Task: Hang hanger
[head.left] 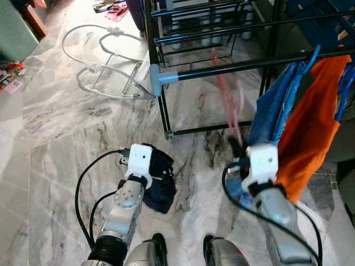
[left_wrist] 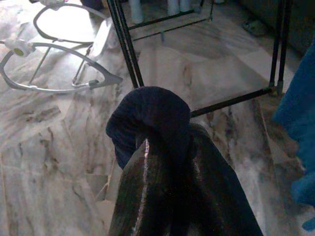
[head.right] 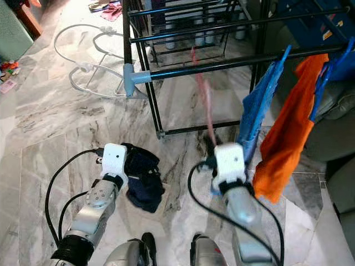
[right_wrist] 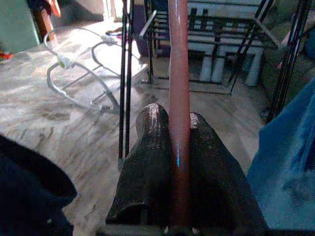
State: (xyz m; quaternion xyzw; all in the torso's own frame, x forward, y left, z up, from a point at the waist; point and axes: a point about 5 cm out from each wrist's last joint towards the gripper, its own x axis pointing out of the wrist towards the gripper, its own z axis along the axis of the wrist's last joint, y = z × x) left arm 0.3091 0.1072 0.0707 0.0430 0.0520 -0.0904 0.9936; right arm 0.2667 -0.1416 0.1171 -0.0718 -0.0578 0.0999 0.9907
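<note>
right gripper point(right_wrist: 179, 162): my fingers were clamped on the pink hanger point(right_wrist: 178, 73), pinching its bar between them
pink hanger: stuck up from my right gripper toward the rack's rail, blurred in both eye views point(head.right: 204, 105); could not tell if it touched the rail
left gripper point(left_wrist: 170, 162): closed on a dark navy cloth point(left_wrist: 150, 115), bunched over my fingertips, held low above the marble floor point(head.left: 55, 144)
drying rack point(head.left: 222, 67): black frame, blue end cap, right ahead of me
hung items: blue garment point(head.left: 280, 102) and orange garment point(head.left: 313, 122) hung on the rail beside my right arm
floor stuff: white wire frame point(head.left: 105, 66) lay near the rack's left side
</note>
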